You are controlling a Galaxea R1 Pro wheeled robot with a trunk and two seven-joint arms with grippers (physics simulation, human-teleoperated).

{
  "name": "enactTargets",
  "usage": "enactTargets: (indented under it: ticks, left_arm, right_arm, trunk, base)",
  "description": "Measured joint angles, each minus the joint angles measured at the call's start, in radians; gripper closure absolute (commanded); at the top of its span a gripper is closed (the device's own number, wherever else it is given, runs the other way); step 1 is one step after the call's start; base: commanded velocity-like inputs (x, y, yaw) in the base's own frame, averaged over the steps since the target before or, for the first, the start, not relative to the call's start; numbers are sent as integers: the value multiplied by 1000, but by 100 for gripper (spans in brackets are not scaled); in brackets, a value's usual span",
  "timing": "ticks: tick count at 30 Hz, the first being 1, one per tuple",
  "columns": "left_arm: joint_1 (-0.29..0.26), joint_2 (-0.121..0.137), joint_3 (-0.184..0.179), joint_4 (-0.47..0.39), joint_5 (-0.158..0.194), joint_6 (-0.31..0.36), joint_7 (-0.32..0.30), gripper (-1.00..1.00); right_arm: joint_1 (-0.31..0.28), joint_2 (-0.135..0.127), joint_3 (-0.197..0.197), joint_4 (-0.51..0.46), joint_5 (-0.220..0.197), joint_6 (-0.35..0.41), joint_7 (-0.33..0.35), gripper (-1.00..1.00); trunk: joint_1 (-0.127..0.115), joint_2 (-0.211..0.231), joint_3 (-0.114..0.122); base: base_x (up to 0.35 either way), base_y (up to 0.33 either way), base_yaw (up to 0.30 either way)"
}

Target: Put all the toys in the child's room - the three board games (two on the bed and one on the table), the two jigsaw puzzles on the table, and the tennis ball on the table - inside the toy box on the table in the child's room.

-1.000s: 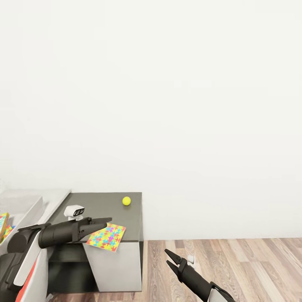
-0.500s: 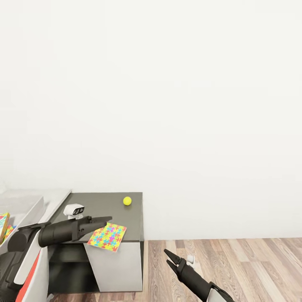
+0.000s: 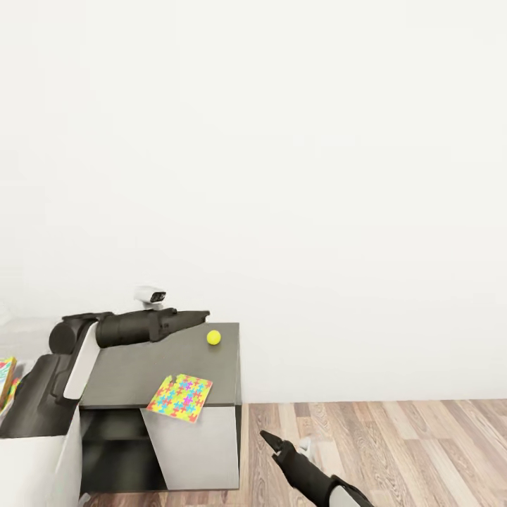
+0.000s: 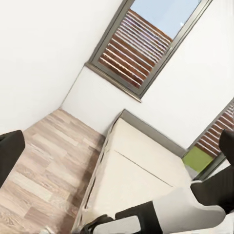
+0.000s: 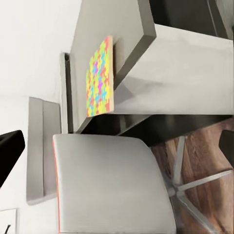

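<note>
One jigsaw puzzle [image 3: 179, 398] lies flat on the dark grey section of the table [image 3: 141, 359], its corner hanging over the front edge; the right wrist view shows the same jigsaw puzzle [image 5: 100, 75]. The tennis ball [image 3: 213, 337] rests near the table's back right corner. My left gripper [image 3: 204, 315] hovers open and empty above the table, just left of the ball and higher than it. My right gripper [image 3: 270, 439] is open and empty, low over the floor to the right of the table. The bed [image 4: 141, 170] appears in the left wrist view, with nothing on the part that shows.
A swivel chair's pale back [image 5: 112, 185] with a red edge stands in front of the table; its metal legs [image 5: 195, 180] spread over the wood floor. A colourful flat item [image 3: 5, 377] shows at the far left edge. White wall rises behind the table.
My left arm has lifted from just over the jigsaw puzzle and swung up and back, ending beside the tennis ball. My right gripper has dropped slightly and shifted left. The puzzle and ball have stayed put.
</note>
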Motion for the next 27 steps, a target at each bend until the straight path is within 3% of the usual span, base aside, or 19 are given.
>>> enactTargets:
  ticks: [4,7,11,14,17,27]
  left_arm:
    - [-53,-46,-55,23,-2,2,107,-100]
    - [-84,-81,-76,61,-3,3,184,-100]
    - [-112,-109,-87,97,-2,4,233,-100]
    - [-122,-116,-90,107,-1,4,245,-100]
    - [-126,-118,-91,109,0,4,248,-100]
    - [-128,-115,-91,110,4,4,249,-100]
  right_arm:
    - [-1,26,1,0,0,2,-23,-100]
    - [-1,36,2,1,1,3,-50,-100]
    - [-2,41,3,-1,0,8,-131,-100]
    - [-1,43,3,-7,-1,17,-202,-100]
    - [-6,45,3,-10,-1,22,-220,-100]
    - [-18,38,5,-36,0,26,-211,-100]
  trunk:
    - [0,0,0]
    - [0,0,0]
    - [0,0,0]
    - [0,0,0]
    - [0,0,0]
    - [0,0,0]
  base:
    - [0,0,0]
    - [0,0,0]
    - [0,0,0]
    - [0,0,0]
    - [0,0,0]
    - [0,0,0]
